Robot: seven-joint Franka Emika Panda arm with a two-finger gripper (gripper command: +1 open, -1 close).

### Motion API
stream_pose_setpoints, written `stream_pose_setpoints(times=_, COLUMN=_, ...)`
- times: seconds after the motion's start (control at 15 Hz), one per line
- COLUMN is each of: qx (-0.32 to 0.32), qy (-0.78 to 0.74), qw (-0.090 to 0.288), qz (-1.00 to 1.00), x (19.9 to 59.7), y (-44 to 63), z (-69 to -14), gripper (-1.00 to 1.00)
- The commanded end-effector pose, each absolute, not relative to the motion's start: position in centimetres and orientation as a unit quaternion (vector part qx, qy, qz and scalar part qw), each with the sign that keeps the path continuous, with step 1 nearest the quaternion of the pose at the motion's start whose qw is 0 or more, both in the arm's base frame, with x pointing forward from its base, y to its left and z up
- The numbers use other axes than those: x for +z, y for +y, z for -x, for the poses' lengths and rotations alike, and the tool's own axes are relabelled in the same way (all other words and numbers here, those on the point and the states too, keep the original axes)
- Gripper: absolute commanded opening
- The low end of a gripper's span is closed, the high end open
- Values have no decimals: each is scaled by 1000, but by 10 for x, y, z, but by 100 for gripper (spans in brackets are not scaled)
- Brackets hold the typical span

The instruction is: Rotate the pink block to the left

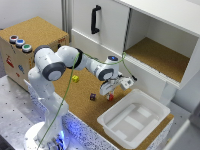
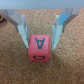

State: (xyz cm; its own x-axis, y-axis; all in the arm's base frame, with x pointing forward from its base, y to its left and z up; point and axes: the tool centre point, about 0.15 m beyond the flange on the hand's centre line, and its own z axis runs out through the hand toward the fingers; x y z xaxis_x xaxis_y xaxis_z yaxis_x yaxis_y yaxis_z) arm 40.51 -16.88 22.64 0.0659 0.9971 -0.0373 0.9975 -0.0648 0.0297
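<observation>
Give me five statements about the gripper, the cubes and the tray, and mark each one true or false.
1. The gripper is right at the pink block, a finger on either side. True.
2. The pink block lies inside the white tray. False: it sits on the cork surface outside the tray.
3. A yellow cube lies on the cork surface. True.
4. The dark cube is stacked on the pink block. False: it lies apart, on the cork.
5. The pink block's top face shows a letter. True.
</observation>
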Motion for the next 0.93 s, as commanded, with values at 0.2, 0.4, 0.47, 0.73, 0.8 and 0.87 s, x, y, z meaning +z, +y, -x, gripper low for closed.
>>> stream_pose_setpoints(times=0.2, qx=3, qy=626, qw=10, qz=-780, x=240, y=-166, z=-394, gripper=100)
stream_pose_setpoints(times=0.4, qx=5, qy=521, qw=-33, qz=-853, x=243, y=-150, z=-362, gripper=100)
stream_pose_setpoints(times=0.47, qx=8, qy=493, qw=-51, qz=-869, x=244, y=-148, z=-354, gripper=100)
stream_pose_setpoints(times=0.73, qx=64, qy=333, qw=-103, qz=-935, x=253, y=-136, z=-305, gripper=100)
stream_pose_setpoints(times=0.8, qx=77, qy=307, qw=-108, qz=-942, x=257, y=-131, z=-295, gripper=100)
stream_pose_setpoints(times=0.87, qx=81, qy=292, qw=-102, qz=-948, x=261, y=-123, z=-287, gripper=100)
